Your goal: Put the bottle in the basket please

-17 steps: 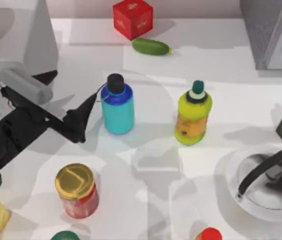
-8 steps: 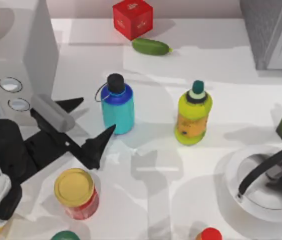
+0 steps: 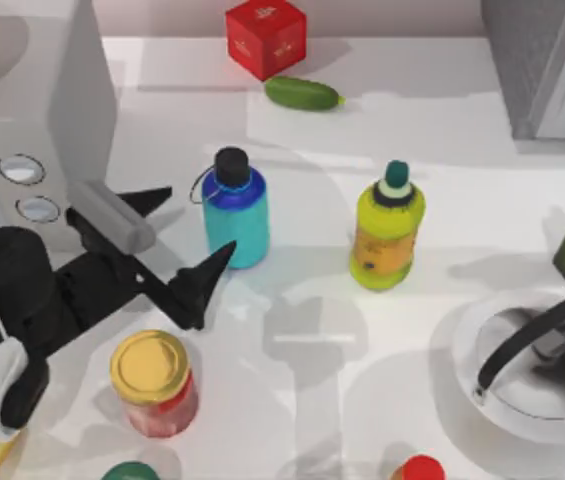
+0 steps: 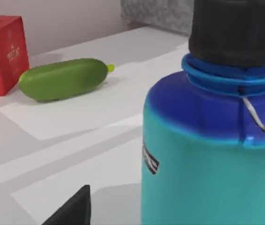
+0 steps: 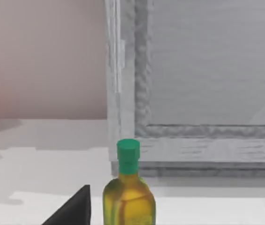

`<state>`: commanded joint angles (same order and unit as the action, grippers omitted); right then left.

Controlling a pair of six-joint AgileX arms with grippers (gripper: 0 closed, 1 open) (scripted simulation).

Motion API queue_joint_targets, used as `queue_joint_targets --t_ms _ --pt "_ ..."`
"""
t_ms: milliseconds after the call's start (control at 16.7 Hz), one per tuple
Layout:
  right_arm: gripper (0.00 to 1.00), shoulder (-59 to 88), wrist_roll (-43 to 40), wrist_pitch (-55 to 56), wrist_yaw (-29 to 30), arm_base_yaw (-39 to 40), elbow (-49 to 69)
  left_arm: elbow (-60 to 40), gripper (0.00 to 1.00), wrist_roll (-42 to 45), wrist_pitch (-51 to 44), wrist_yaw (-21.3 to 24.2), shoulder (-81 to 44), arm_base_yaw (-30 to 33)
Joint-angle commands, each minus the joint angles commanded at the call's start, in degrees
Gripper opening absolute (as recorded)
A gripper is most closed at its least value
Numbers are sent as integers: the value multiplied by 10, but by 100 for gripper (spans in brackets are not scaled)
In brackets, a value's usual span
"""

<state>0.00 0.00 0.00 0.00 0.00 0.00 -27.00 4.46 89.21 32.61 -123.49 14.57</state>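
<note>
Top view: left end effector (image 3: 184,243) spread open just left of bottle (image 3: 235,216).

left arm is mostly matte black with a white shell bit near the wrist and a grey cylinder on top; the left gripper (image 3: 184,245) has two pointy black wedge fingers (image 3: 202,285)

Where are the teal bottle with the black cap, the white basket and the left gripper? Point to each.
teal bottle (image 3: 236,222), top view, on its teal body.
white basket (image 3: 464,352), top view, on its rim.
left gripper (image 3: 184,238), top view, midway between the open fingertips.
</note>
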Motion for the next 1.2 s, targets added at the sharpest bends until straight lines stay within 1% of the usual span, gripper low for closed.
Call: queue_joint_targets --t_ms 240,480,660,900,1200 --pt "100 0 0 0 0 0 0 -59 100 -4 -51 -16 -3 19" --pt "100 0 0 0 0 0 0 -116 100 -8 -62 -46 -48 47" --pt "100 0 0 0 0 0 0 -131 100 -10 -58 -60 -66 63" --pt "100 0 0 0 0 0 0 -132 100 -10 -58 -61 -67 63" --pt "100 0 0 0 0 0 0 -132 62 -10 -58 -61 -67 63"
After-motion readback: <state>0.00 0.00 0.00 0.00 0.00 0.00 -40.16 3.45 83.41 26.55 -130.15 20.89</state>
